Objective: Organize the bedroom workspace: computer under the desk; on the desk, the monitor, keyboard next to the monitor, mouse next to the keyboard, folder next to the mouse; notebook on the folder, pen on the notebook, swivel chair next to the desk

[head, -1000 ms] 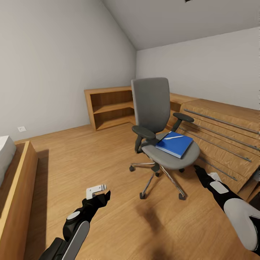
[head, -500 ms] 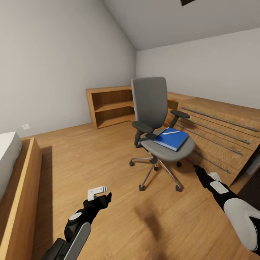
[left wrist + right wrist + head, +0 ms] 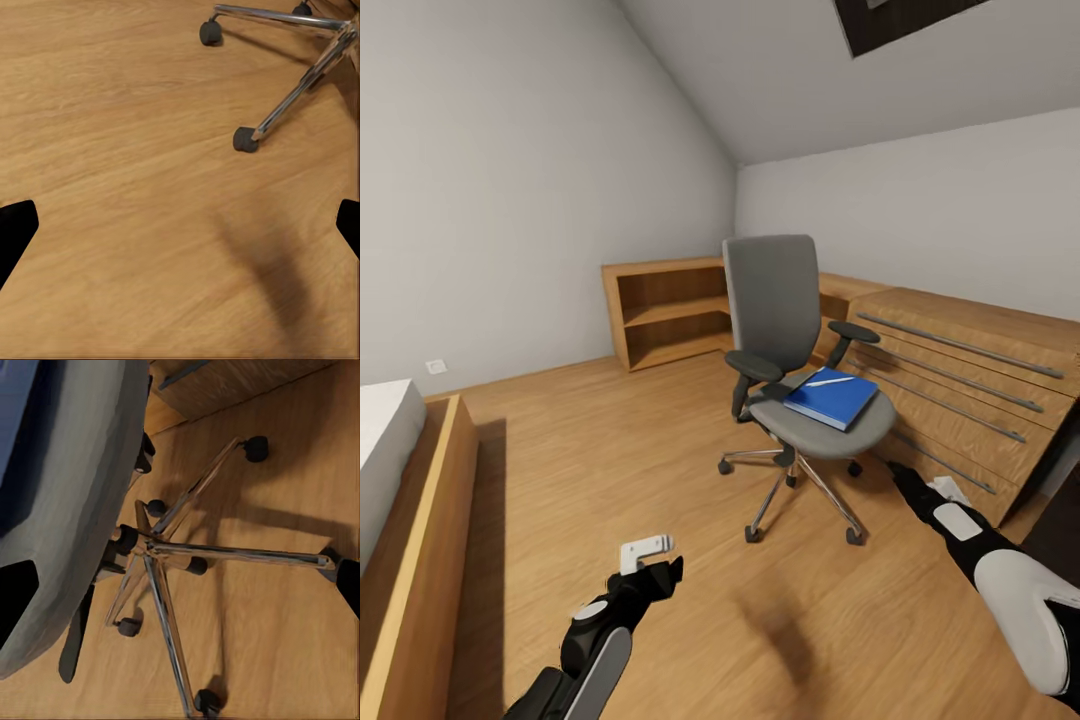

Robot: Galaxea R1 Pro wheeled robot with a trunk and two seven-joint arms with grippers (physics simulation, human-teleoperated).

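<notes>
Bedroom, sloped ceiling. I have the swivel chair [image 3: 796, 380] ahead of me, standing out on the wooden floor [image 3: 610, 470], near a long wooden drawer unit [image 3: 960, 390] on my right and in front of a low open shelf [image 3: 665, 310] against the far wall.

On the chair seat lies the blue folder [image 3: 832, 397], flat, with a thin white pen [image 3: 829, 381] resting across its top. Whether the notebook is in that blue stack I cannot tell; it reads as one slab from here.

Left gripper [image 3: 648, 560] hangs low over bare floor, well apart from the chair. In the left wrist view its fingertips [image 3: 15, 229] sit at opposite edges of the frame, so the jaws are spread wide and hold nothing; chair casters [image 3: 244, 139] show beyond them.

Right gripper [image 3: 903, 470] is by the seat edge, above the chair base. The right wrist view looks down past the seat edge onto the chrome star base [image 3: 161, 547]; jaws spread there too, holding nothing.

Bed frame [image 3: 415, 540] at my far left.

My read on progress: early. Folder and pen not yet moved off the chair, chair not yet parked. I cannot judge the monitor, keyboard, mouse or computer from these views, nor say which surface is the desk. Everything checkable remains to be done.
</notes>
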